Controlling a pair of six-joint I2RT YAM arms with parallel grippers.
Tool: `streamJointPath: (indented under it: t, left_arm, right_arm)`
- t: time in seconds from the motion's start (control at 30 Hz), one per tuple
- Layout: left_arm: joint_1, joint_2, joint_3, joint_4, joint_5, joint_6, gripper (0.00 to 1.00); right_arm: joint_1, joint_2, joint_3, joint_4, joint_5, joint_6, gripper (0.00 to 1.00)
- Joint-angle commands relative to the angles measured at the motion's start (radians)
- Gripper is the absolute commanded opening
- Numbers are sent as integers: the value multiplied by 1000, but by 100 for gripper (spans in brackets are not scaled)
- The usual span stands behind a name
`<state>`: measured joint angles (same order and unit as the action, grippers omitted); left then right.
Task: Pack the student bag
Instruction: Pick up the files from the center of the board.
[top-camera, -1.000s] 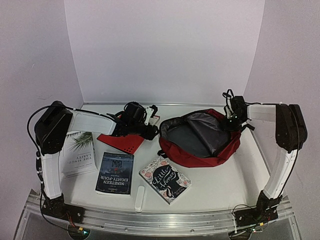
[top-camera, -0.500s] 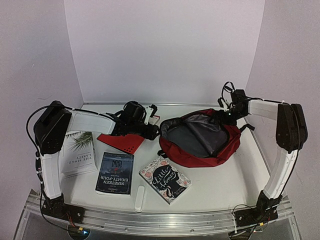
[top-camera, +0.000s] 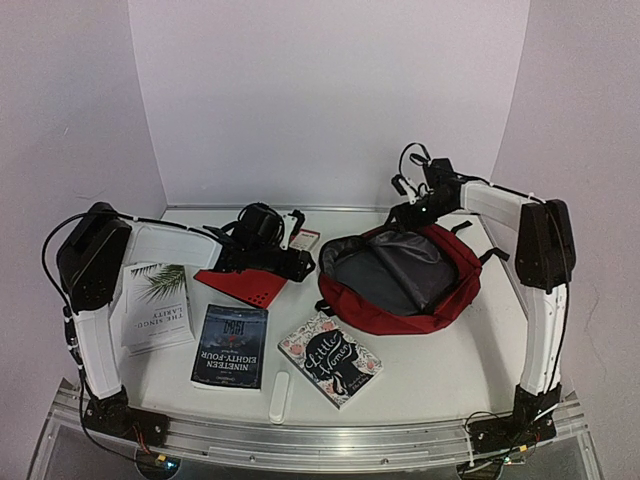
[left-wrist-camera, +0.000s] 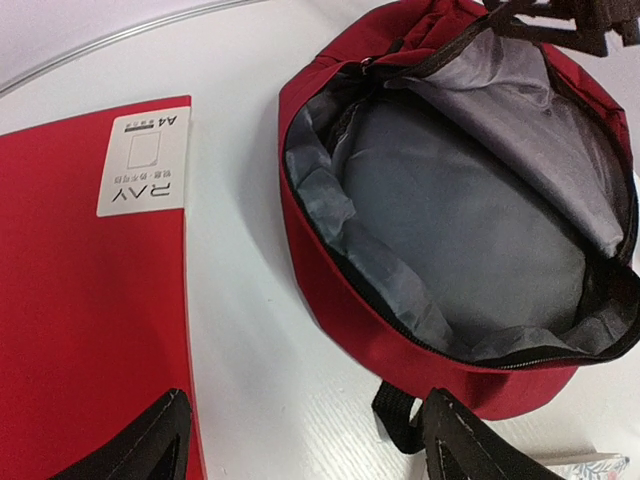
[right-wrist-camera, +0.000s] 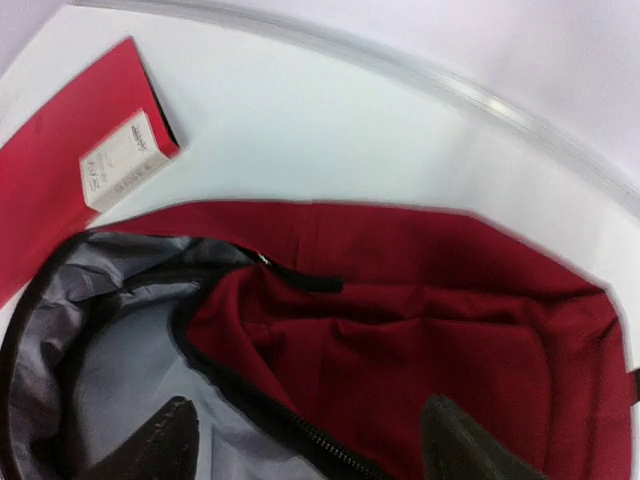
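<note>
Along the lower part of the top view three books lay flat on the white surface: a pale palm-leaf book at the left, Nineteen Eighty-Four beside it, and Little Women toward the middle.

Beyond them, at centre left, the red folder lay under the left pincer. In the left wrist view this pincer was spread wide. One fingertip sat over the folder at the lower left and the other over bare surface near a black strap at the lower right. Nothing was clamped between them, though whether a tip touched the folder could not be told.

The student bag lay at centre right of the top view, just right of the folder and apart from it. Its mouth gaped upward and showed grey lining. Its long axis ran roughly across the frame, tilted up toward the right. From the left pincer it lay to the upper right, its open rim turned toward the folder.

Farthest back, the right pincer hung at the bag's far rim and was the nearer of the two to it. In its own view the pincer was wide open above the bag's red flap and zipper edge. It gripped nothing, and contact with the fabric could not be judged.

The likely next move was for the left arm to carry the folder rightward into that mouth.
</note>
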<state>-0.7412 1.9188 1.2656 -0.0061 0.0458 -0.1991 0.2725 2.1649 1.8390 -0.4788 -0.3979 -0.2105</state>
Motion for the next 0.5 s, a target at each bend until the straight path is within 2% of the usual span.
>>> streamJointPath:
  t: [0.0,0.1,0.2,0.3,0.47]
  left_arm:
    - [13,-87,-44,-35,-78,-50,80]
    - [26,-113,-70,-59,-124,-86,80]
    - [41,-150,-103,-83,-152,-141,80]
    - [53,-194,-147,-98,-167,-216,80]
    - [60,-308,-267,-71,-181,-375,81]
  right_arm:
    - [-22,68,48,-63,102,-38,57]
    - [-49,125,72,-55,215,-40,45]
    - [-74,148,82,-35,305,-38,45]
    - [-79,122,73,-11,347,-24,51]
    - [-80,28,81,-7,274,35,72]
